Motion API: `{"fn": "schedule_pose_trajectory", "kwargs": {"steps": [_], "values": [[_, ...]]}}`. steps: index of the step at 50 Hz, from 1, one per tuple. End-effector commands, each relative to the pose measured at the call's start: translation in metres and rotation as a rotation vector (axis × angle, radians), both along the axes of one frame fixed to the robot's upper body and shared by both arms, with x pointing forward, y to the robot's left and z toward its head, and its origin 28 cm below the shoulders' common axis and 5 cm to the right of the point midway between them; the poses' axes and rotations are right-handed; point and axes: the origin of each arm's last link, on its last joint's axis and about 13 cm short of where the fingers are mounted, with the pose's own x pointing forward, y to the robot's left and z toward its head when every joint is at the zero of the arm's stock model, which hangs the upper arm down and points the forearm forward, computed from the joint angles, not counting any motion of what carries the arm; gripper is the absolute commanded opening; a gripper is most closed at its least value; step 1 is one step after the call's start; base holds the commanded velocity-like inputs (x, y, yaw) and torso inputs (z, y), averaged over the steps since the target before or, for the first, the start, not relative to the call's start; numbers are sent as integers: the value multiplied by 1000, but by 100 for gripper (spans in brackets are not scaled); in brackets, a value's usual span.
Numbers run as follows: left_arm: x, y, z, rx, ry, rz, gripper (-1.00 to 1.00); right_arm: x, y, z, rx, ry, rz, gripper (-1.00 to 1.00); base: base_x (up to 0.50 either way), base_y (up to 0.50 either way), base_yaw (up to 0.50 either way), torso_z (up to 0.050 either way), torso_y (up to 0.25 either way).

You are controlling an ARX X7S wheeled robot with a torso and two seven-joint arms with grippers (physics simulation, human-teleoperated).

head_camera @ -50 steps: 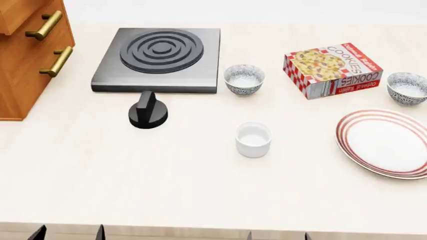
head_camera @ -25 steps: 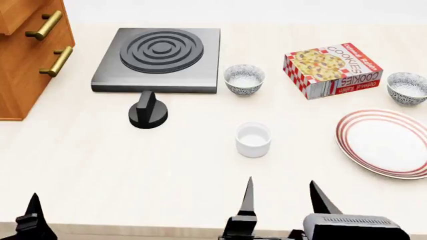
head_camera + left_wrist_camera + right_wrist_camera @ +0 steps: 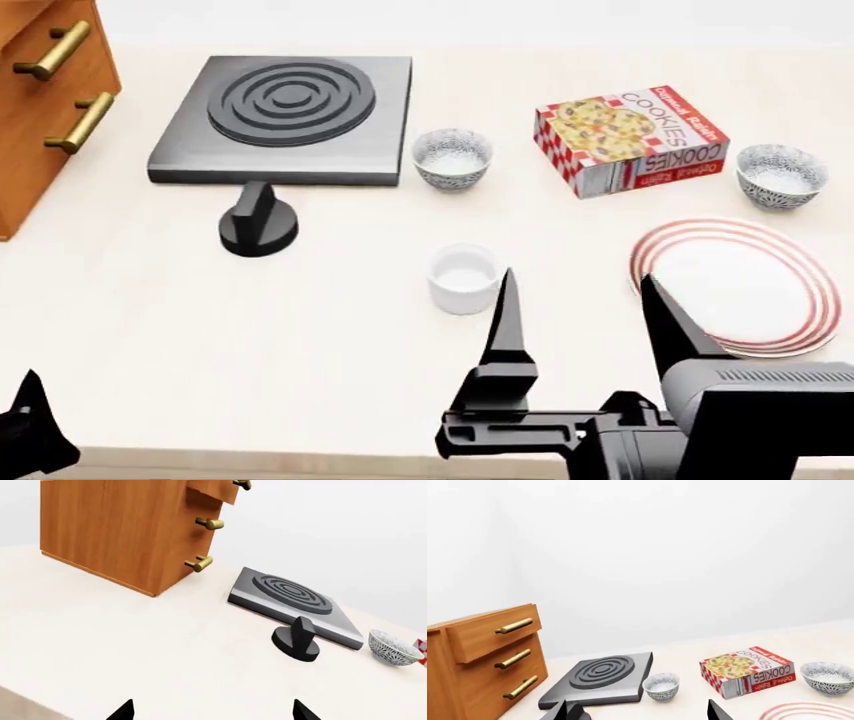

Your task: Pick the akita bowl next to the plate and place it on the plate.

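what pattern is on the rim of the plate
Red concentric rings on white around the plate rim, with a plain white centre. The head view shows it best.

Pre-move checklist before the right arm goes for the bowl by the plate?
1. Target picked: akita bowl beside the plate, not the twin bowl by the burner: ok.
2. Right gripper open and empty: ok.
3. Plate surface bare for the drop: ok.
4. Cookie box stands apart from the target bowl: ok.
5. White ramekin sits close to the right gripper's left finger: cannot tell if it clears.
6. Left gripper open, off the counter's objects: ok.
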Motion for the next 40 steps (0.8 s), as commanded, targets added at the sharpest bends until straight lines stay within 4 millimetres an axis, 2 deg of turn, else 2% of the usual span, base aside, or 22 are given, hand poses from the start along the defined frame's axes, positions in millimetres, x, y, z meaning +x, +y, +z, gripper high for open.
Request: {"fn": "schedule_pose_trajectory", "kwargs": {"steps": [1, 40], "values": [[1, 1, -1, -13, -3, 0, 100, 0, -2, 3, -2, -4, 0, 100, 0, -422, 0, 0, 0], [-1, 0, -1, -9, 1, 1, 100, 1, -5, -2, 11, 15, -14, 100, 0, -420, 0, 0, 0]]}}
